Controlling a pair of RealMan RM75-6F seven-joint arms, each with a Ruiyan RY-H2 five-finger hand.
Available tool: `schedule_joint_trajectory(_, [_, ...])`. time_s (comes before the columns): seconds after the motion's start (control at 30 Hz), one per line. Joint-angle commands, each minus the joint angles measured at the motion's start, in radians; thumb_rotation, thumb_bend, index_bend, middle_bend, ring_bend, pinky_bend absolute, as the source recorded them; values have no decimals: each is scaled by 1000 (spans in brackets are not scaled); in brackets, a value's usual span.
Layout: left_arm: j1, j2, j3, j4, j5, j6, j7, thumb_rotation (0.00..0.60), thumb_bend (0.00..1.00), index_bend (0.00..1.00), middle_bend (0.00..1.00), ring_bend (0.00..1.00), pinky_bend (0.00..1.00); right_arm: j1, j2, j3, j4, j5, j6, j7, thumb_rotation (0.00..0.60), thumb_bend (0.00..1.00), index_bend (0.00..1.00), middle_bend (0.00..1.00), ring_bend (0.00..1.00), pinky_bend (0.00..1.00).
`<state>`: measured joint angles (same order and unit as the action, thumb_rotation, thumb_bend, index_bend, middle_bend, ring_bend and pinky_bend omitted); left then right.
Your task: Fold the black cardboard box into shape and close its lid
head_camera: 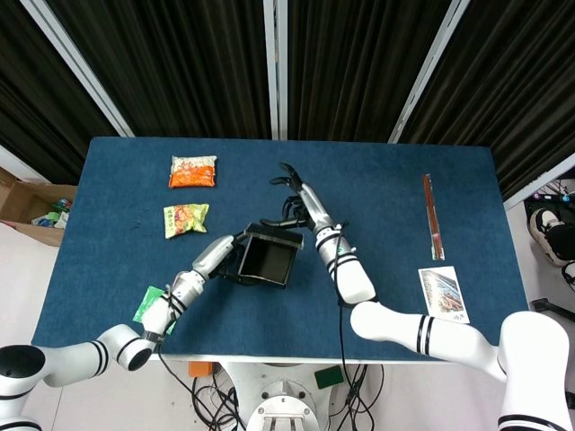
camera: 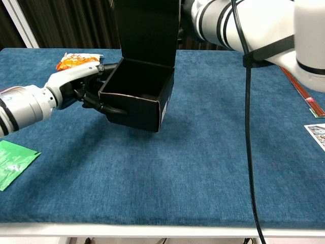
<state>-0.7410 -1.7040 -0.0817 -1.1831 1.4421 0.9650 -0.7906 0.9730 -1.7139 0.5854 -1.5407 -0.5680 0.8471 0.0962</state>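
1. My left hand (camera: 81,89) grips the black cardboard box (camera: 138,96) from its left end, fingers around the outside of its back and one reaching along the front face. The box sits just right of that hand, tilted, and I judge it lifted slightly off the counter (camera: 203,152).
2. My right hand (head_camera: 296,199) is behind the raised lid (camera: 147,30), fingers spread, touching or just beside its back face; I cannot tell which. It holds nothing.
3. Handling judgement: the box looks light, since one hand carries it by its front and back walls. The walls are thin card, stiff along the folds but likely to bow or crease if squeezed mid-panel.
4. Surface judgement: the card looks matte, so slip is a minor risk; crushing is the greater one.
5. Hold point: keep my left hand at the left end near the corners, where the folded panels brace each other.
6. Lid: push on its back face near the free edge, far from the hinge fold, with flat fingers and not fingertips, so the panel swings without buckling.
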Motion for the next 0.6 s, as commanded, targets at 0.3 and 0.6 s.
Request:
schedule_joint_trajectory(0.3, [3,-65,-72,52,-161,-97,142,598,37,383,477,696,952,84,48,-202,-110,22,146,-378,600,0,137,373,725,1000])
schedule_joint_trajectory(0.6, [22,-53,-91,28,-215,-106,275,389,27,6,192,689,954,144,-2,-218,-46,51,198,-518,600,0,149,361,725,1000])
